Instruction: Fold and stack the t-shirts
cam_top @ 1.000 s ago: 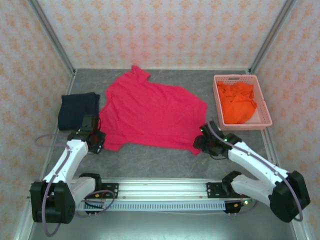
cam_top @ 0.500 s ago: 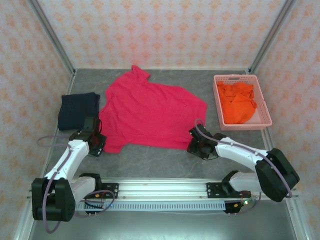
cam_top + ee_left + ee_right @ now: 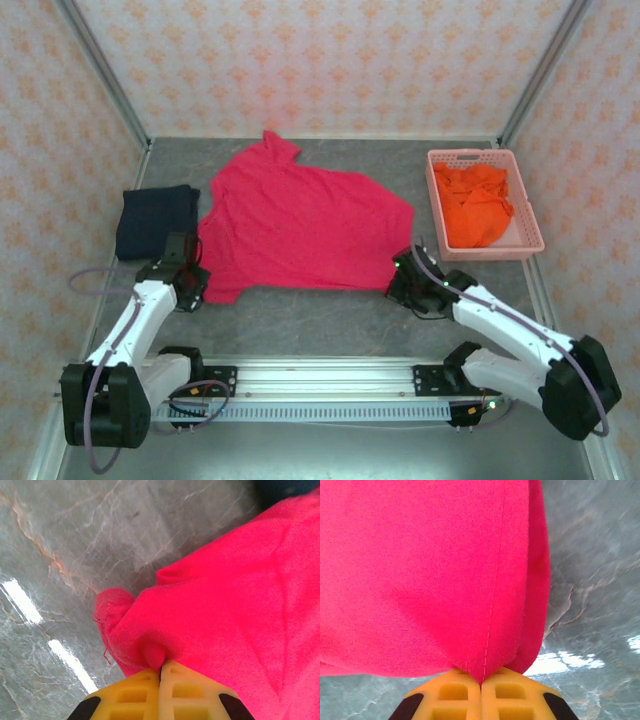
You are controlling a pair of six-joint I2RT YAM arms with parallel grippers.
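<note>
The crimson-pink t-shirt (image 3: 300,225) lies spread flat in the middle of the table. My left gripper (image 3: 195,285) is shut on its near left corner, and in the left wrist view a pinch of pink cloth (image 3: 235,595) bunches between the yellow fingertips of the gripper (image 3: 161,667). My right gripper (image 3: 400,283) is shut on the near right corner; the stitched hem of the shirt (image 3: 420,570) runs into the closed tips of the gripper (image 3: 481,680). A dark navy t-shirt (image 3: 155,220) sits folded at the left. The bright orange t-shirt (image 3: 475,205) lies crumpled in the basket.
The pale pink lattice basket (image 3: 485,153) stands at the back right, close to the right wall. Patterned walls close in the grey marbled table (image 3: 330,320) on three sides. A metal rail (image 3: 320,385) with both arm bases runs along the near edge.
My right gripper has closed on the shirt's near right corner after moving in to it. The left gripper has kept its hold on the near left corner.
</note>
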